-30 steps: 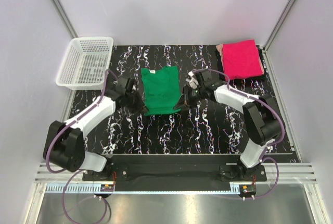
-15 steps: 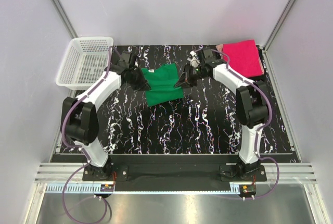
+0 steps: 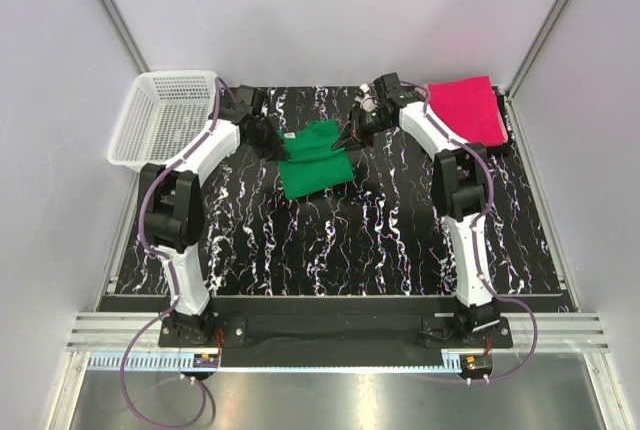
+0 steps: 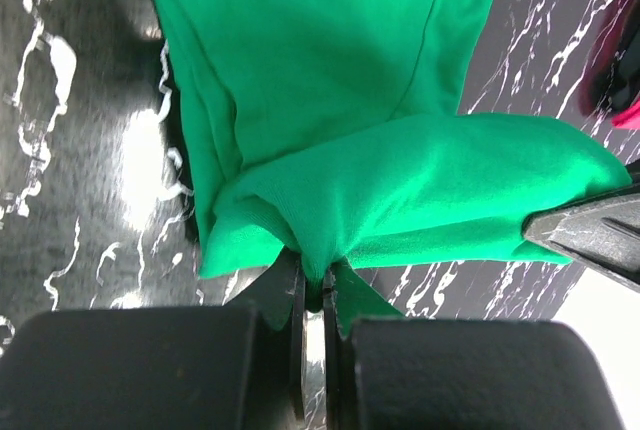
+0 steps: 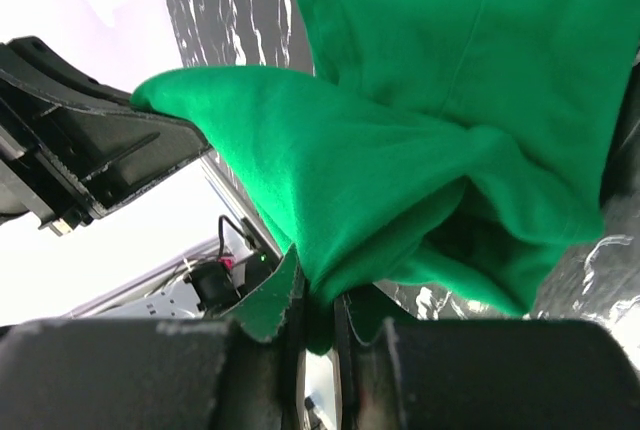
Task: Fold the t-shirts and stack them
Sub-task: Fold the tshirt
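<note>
Fabric of the green t-shirt (image 3: 315, 162) stretched between left gripper (image 4: 312, 288) and right gripper (image 5: 318, 312), each clamped tight on one edge, pink t-shirt (image 3: 466, 110) lying to the right of them.

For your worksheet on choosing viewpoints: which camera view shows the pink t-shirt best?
Top external: the whole folded pink t-shirt lies at the far right corner. Left wrist catches only a pink sliver at its right edge; right wrist shows none of it.

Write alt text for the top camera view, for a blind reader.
The left claw and right claw pinch either side of a half-folded green t-shirt on a black marbled table. Far right, pink t-shirt; far left, white basket.
</note>
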`<state>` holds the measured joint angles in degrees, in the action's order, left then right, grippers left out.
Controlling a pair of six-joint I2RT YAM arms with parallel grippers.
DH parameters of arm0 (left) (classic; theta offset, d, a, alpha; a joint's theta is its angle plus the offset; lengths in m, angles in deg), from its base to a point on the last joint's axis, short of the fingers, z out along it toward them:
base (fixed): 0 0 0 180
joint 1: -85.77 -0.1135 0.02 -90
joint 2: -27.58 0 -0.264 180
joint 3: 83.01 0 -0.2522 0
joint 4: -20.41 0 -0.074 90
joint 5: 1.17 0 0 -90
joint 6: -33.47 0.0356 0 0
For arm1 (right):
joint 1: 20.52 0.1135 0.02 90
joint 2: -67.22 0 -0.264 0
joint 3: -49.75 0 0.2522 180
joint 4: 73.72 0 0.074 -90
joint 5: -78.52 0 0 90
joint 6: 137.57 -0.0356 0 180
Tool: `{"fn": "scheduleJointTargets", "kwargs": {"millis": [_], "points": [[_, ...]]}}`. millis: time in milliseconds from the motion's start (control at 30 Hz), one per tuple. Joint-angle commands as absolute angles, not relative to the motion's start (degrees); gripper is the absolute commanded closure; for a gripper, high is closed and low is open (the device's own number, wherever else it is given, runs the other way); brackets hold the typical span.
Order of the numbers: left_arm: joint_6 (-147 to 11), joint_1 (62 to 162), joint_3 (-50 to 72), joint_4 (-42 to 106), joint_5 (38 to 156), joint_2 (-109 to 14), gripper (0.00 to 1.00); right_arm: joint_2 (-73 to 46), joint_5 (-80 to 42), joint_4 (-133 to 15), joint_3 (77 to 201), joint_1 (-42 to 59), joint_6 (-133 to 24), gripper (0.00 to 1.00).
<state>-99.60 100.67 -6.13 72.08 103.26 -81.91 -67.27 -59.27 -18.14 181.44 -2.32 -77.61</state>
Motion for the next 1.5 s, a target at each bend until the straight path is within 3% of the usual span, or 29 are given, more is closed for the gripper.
{"fn": "scheduleJointTargets", "kwargs": {"millis": [0,500,1167,1467], "points": [[-98.98,99.75,-11.07,72.76,103.68,-84.3,1.0,-69.97,-61.31,-14.52,188.3,-3.99,-76.49,1.0],[-99.95,99.04,-16.26,73.11,102.72,-90.36,1.0,-85.43,-66.59,-14.95,211.16,-4.17,-83.87,1.0],[-101.01,98.17,-25.4,72.49,103.33,-96.6,1.0,-92.56,-70.63,-32.79,217.23,-4.43,-96.78,1.0],[-100.92,97.37,-26.02,72.41,100.87,-97.22,1.0,-96.16,-71.95,-47.47,217.67,-5.05,-107.68,1.0]]}}
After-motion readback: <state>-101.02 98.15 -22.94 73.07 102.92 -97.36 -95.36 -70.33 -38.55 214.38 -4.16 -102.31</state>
